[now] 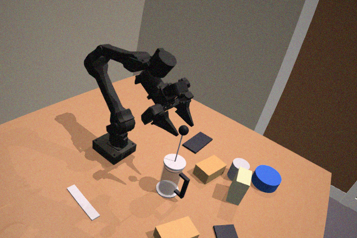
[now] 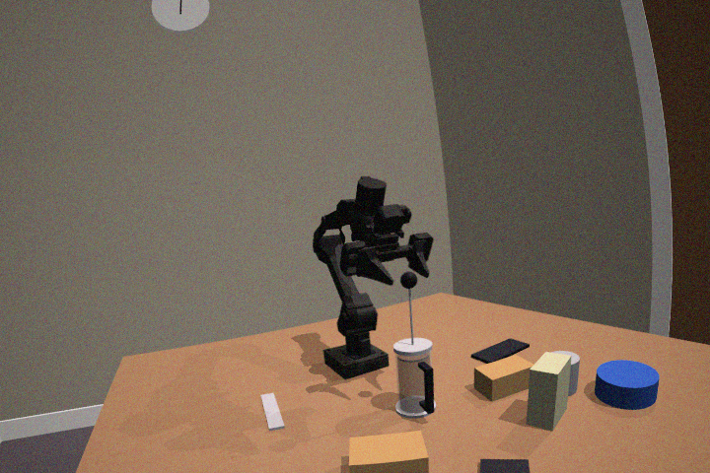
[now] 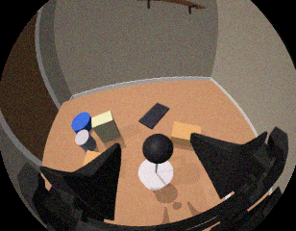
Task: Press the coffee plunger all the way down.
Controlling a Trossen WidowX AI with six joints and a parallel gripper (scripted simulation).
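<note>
The coffee press stands upright on the table, with a clear body [image 1: 170, 177] [image 2: 413, 380] [image 3: 150, 177], a white lid [image 1: 172, 160] [image 2: 411, 345] and a black handle [image 1: 185, 185] [image 2: 428, 387]. Its thin rod [image 1: 179, 147] [image 2: 410, 314] stands high out of the lid and carries a round black knob [image 1: 183, 130] [image 2: 408, 280] [image 3: 158, 148]. My gripper [image 1: 185, 130] [image 2: 409, 279] [image 3: 156, 142] is open, tilted downward, its fingertips at about the knob's height, one on each side. Gaps show on both sides of the knob in the wrist view. Whether the knob is fully between the tips is hard to tell.
An orange block [image 1: 209, 168] [image 2: 504, 377], a grey cylinder [image 1: 235, 169], a tall pale green block [image 1: 238, 186] [image 2: 548, 390] and a blue disc [image 1: 266, 178] [image 2: 626, 383] stand beside the press. Another orange block [image 1: 176, 228], two dark slabs and a white strip [image 1: 83, 202] lie around it.
</note>
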